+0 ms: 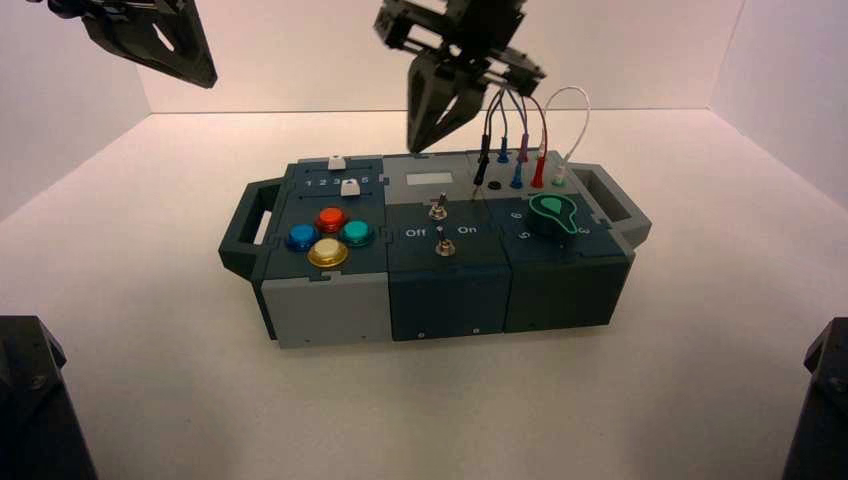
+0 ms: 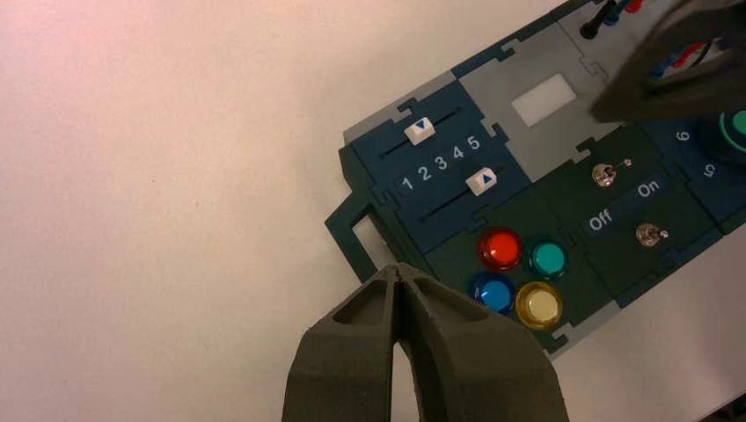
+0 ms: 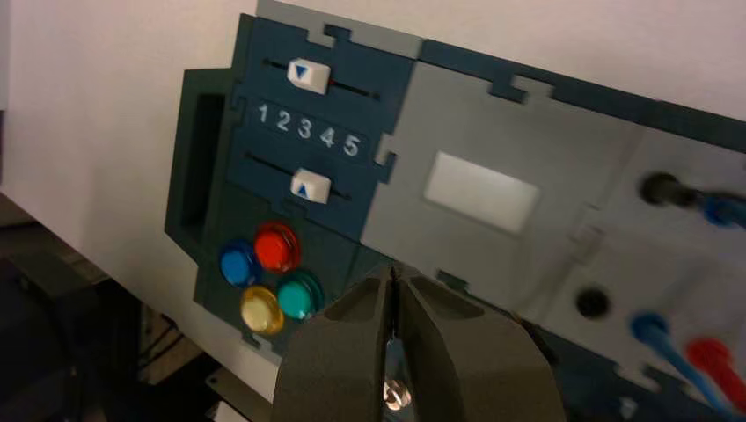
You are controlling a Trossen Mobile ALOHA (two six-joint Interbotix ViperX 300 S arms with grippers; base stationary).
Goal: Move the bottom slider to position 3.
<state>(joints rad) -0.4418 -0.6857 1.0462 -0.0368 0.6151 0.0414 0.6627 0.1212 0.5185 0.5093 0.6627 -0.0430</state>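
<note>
A lab test cell: bare white walls [image 1: 620, 50] enclose a plain white tabletop [image 1: 150, 300] carrying only a teal-and-grey control box [image 1: 440, 290].

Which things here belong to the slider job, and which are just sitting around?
Job: bottom slider, printed 3, right gripper shut over the box's middle.
Bystanders: top slider, coloured buttons, toggle switches, green knob, wires, left gripper shut, raised beyond the box's left.

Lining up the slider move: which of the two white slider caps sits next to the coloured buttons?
The bottom slider, between the digit row and the red button. The other white cap lies beyond the digits, by the box's far edge.
</note>
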